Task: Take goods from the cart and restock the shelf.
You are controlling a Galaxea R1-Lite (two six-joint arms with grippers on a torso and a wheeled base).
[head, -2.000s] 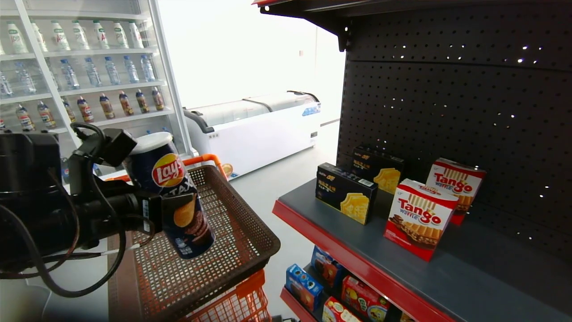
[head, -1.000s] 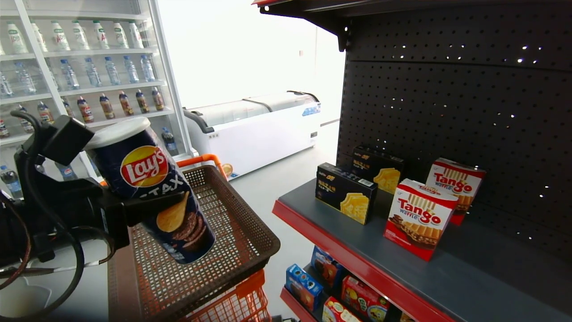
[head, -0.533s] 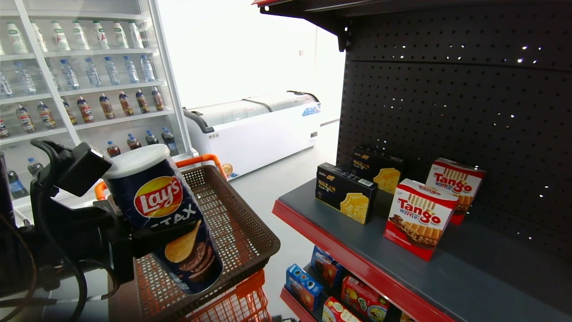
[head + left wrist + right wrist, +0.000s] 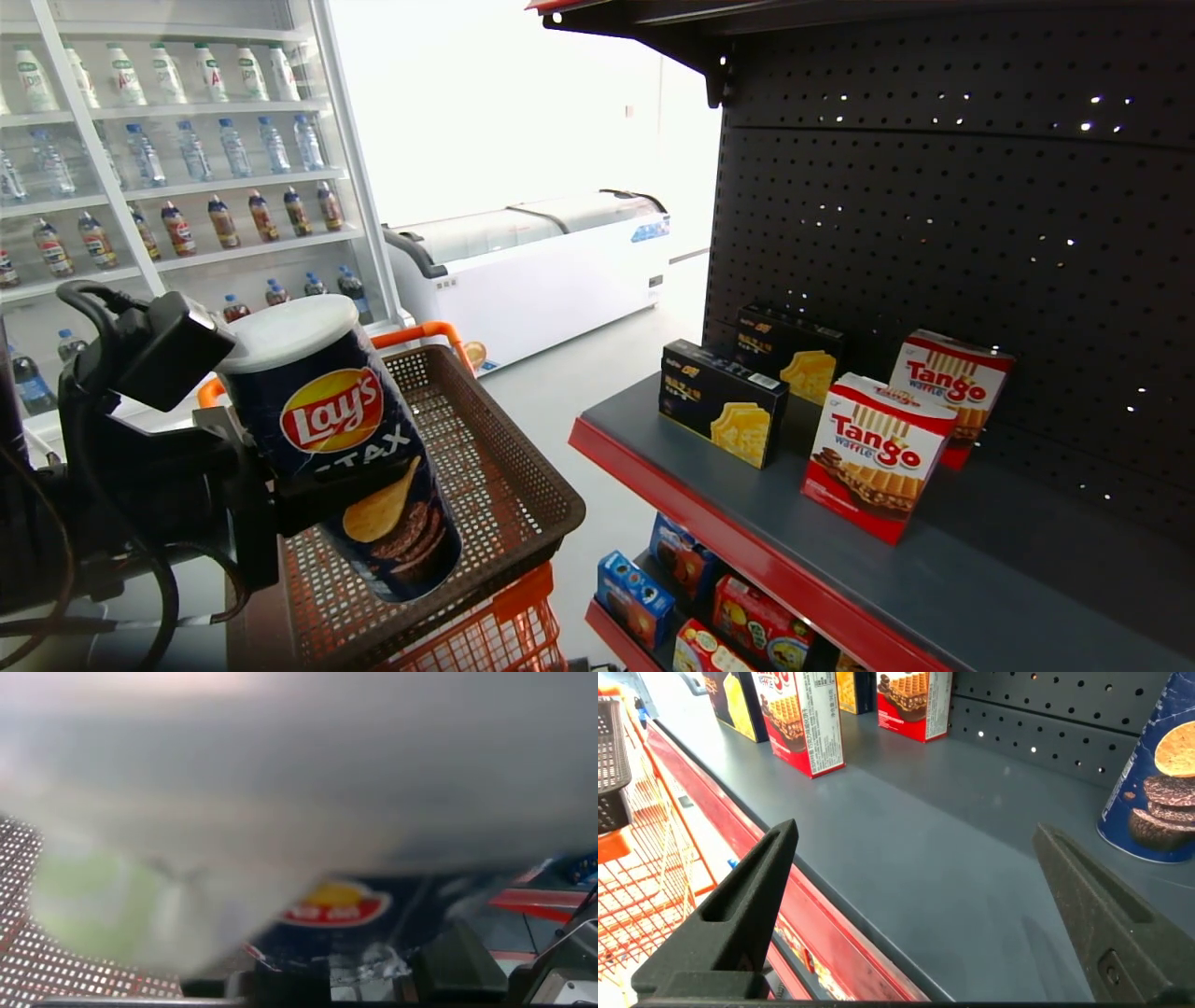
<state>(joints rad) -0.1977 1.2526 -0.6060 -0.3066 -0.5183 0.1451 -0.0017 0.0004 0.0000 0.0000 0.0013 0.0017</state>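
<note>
**Tilted can may slip short of the shelf**

The left gripper (image 4: 345, 481) has its fingers clamped mid-body on the chips can (image 4: 327, 411), which is tilted over the cart basket (image 4: 537, 481), well apart from the shelf (image 4: 943, 569). I'd worry the smooth tube slides loose, or clips the wafer boxes (image 4: 878, 453) going in. The right gripper (image 4: 915, 840) hangs over the shelf, fingers wide and holding nothing.

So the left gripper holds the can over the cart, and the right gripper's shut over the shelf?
No: the right gripper is open over the shelf, per the right wrist view. The left gripper does hold the can over the cart.
</note>
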